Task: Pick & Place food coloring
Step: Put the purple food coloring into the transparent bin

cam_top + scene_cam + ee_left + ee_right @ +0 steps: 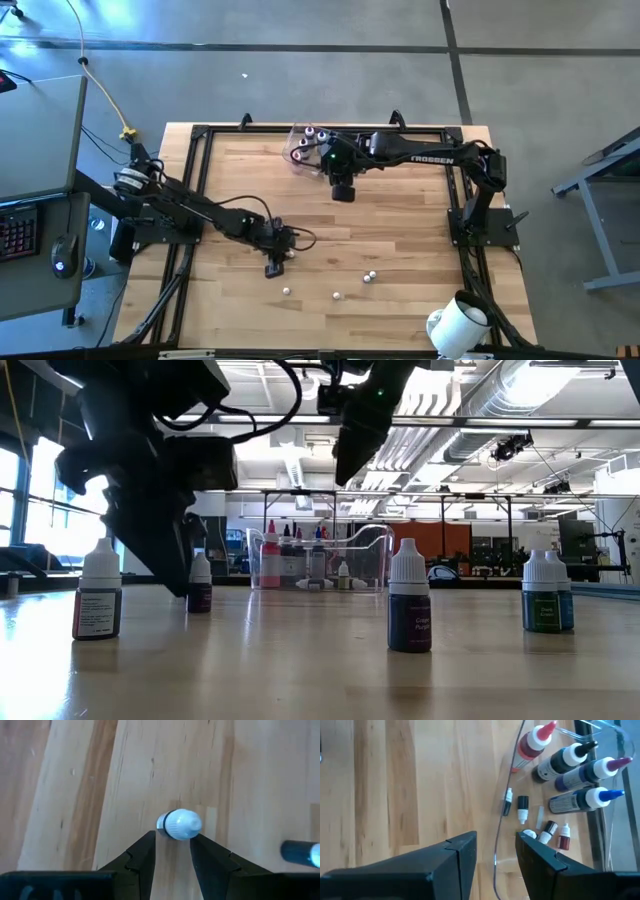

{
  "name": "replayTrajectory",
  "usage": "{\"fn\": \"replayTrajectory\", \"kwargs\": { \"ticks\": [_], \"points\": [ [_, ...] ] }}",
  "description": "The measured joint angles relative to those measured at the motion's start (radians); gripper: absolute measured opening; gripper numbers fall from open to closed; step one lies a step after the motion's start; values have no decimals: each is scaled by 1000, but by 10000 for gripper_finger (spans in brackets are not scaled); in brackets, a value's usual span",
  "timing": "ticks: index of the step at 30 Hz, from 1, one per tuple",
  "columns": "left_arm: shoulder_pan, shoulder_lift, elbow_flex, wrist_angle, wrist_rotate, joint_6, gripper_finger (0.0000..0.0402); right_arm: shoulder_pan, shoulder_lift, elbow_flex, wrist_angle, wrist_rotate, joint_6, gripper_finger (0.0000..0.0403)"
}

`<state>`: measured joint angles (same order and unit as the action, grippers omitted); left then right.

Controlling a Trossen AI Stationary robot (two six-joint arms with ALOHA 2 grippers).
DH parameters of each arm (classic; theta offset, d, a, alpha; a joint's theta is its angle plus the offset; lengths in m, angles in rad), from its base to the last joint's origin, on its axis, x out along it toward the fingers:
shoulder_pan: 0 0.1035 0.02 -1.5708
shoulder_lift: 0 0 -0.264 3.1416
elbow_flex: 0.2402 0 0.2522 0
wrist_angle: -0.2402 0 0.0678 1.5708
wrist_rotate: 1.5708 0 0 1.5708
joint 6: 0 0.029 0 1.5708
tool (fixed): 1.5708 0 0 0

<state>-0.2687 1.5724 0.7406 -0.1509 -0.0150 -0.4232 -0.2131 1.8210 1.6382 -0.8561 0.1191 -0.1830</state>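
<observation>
The food coloring bottles are tiny, with white caps. One stands upright [179,824] just beyond the tips of my left gripper [172,840], which is open and slants down over it near the table's middle [274,266]. In the low view this bottle [199,582] shows beside the dark fingers. Others stand loose on the wood [287,291] [337,296] [370,275]. My right gripper [495,845] hangs open, high beside the clear tub [303,150] at the far edge. The tub holds several bottles [565,837].
Larger squeeze bottles with coloured tips [580,770] stand in the tub too. A big white cylinder [458,325] sits at the near right corner. A black frame [195,190] borders the table. Another small bottle [300,854] stands close to the left gripper.
</observation>
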Motion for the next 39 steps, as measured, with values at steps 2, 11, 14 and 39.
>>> {"fn": "replayTrajectory", "kwargs": {
  "ticks": [2,11,14,39],
  "points": [
    [0,14,0,8,1,0,121,0,0,0,-4,-14,0,130],
    [0,49,0,101,-3,53,121,0,0,0,-7,-19,0,129],
    [0,49,0,101,-22,55,121,0,0,0,-8,-19,0,129],
    [112,49,162,57,-159,250,80,123,-1,0,-287,105,100,128]
  ]
}}
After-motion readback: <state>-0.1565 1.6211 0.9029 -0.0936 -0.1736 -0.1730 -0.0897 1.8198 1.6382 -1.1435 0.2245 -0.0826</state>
